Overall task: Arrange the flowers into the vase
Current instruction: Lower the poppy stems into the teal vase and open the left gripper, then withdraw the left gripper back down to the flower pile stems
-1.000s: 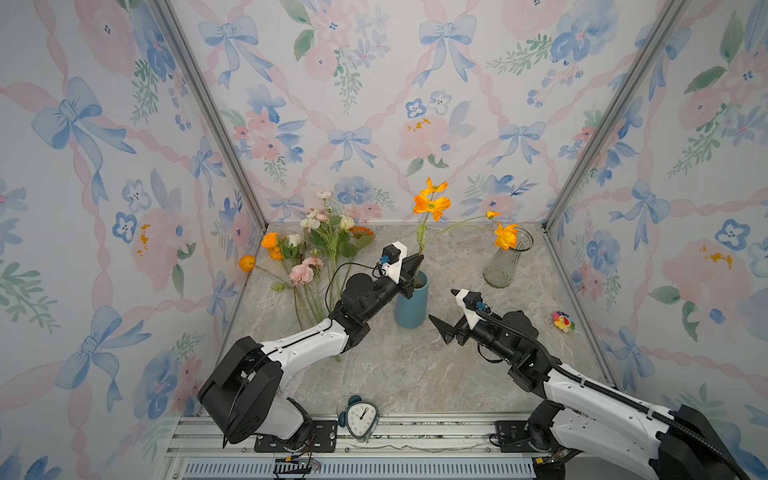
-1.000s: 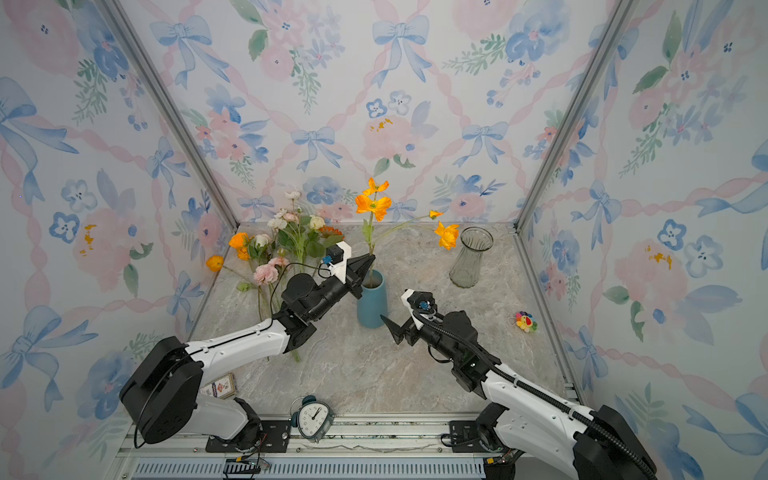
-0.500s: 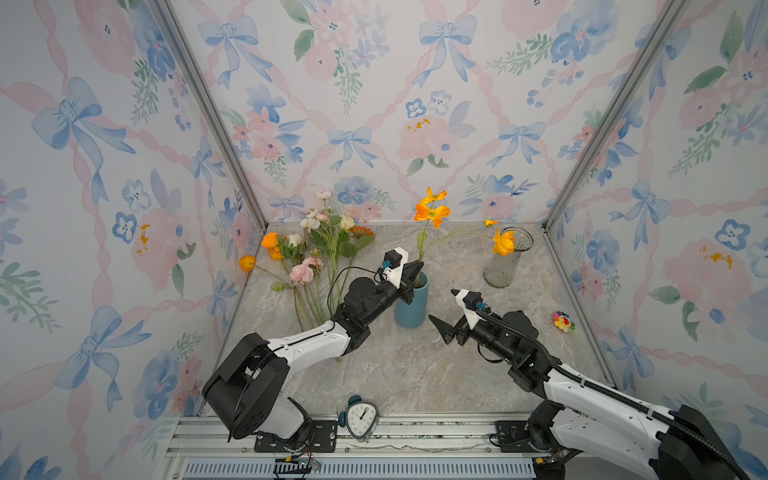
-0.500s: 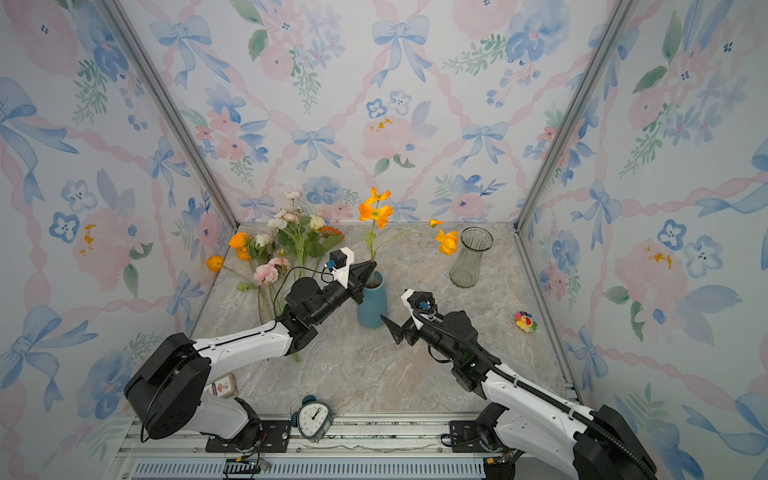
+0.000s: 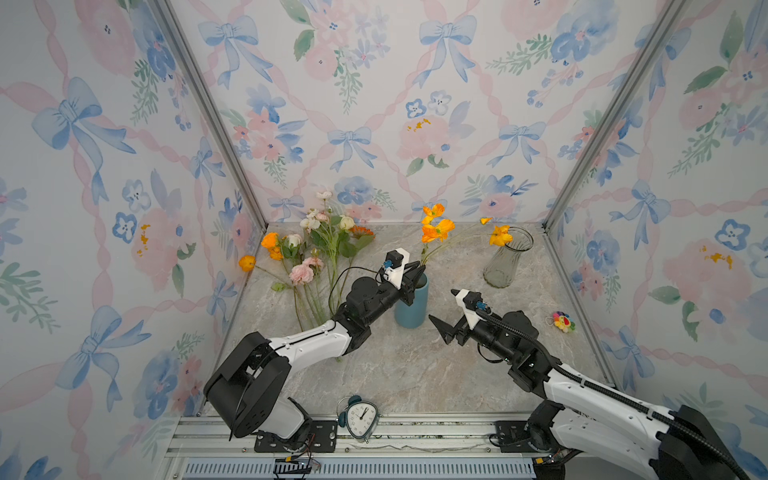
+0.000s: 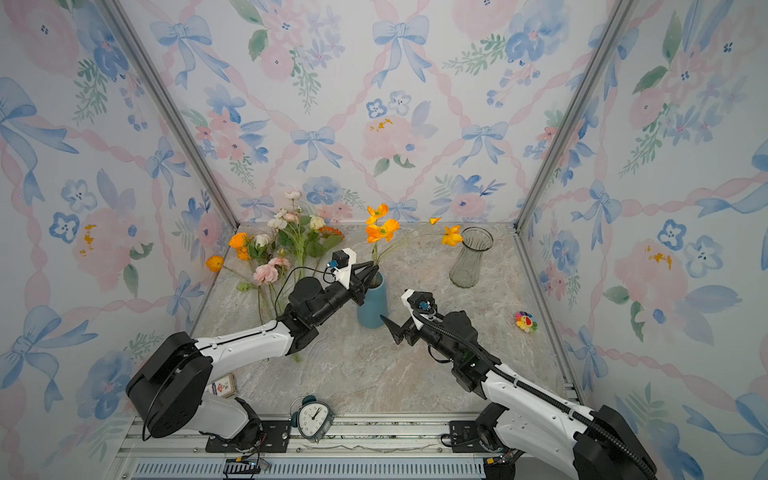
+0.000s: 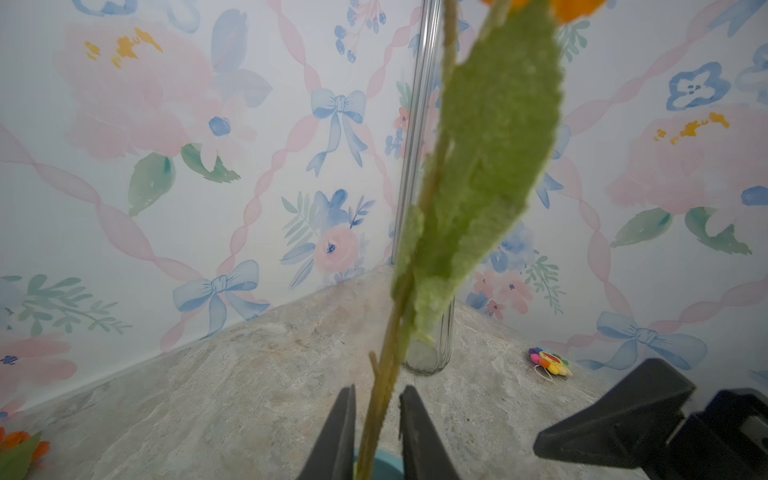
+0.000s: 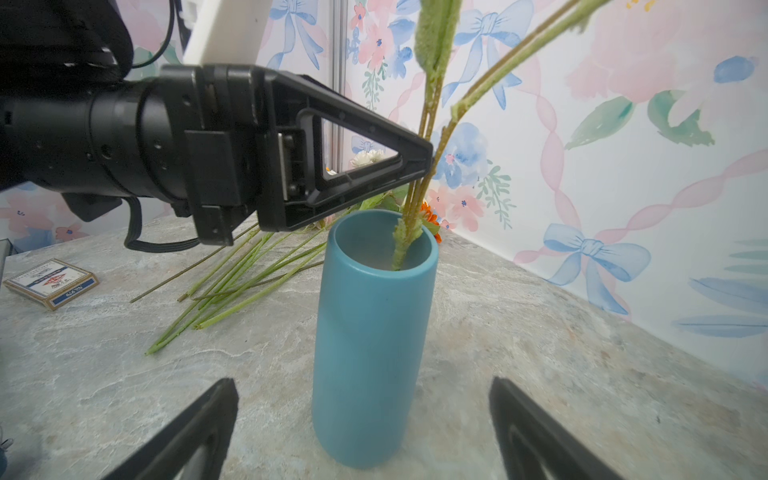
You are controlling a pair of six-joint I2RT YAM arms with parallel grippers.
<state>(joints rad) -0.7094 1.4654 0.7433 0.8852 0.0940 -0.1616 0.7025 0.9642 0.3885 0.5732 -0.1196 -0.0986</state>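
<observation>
Clock (image 5: 360, 417) nearest, at the front edge of the counter (image 5: 415, 365): round white face, two bells on top. Card box (image 6: 224, 383) beside it, half hidden behind the left arm's base in a top view; flat printed cardboard in the right wrist view. Counter matt, grey-beige, stone-patterned.

Right arm stretched low from the right side. Right fingers (image 8: 187, 432) spread wide, pointed at the blue vase (image 8: 370, 345) but short of it, holding nothing. Black, triangular, bases cut off by the picture edge.

Left arm angled up over the counter, left fingers (image 7: 338, 436) just above the vase mouth. Parted a little around one fuzzy green stem (image 7: 378, 407), slim gaps on both sides, no pinch visible.

Blue vase a plain smooth cylinder, upright, mid-counter, stem ends lost inside it. Orange flowers (image 5: 436, 230) standing in it, petals papery, one long stalk leaning towards the glass vase (image 5: 507, 262).

Other flowers (image 5: 316, 257) lying loose at the back left, pink, cream and orange, stem ends covered by the left arm.

Glass vase clear, ribbed, waisted, mostly blocked by a blurred leaf (image 7: 490, 166) in the left wrist view. Small rainbow plush toy (image 5: 563, 322) far right, detail too small to make out.
</observation>
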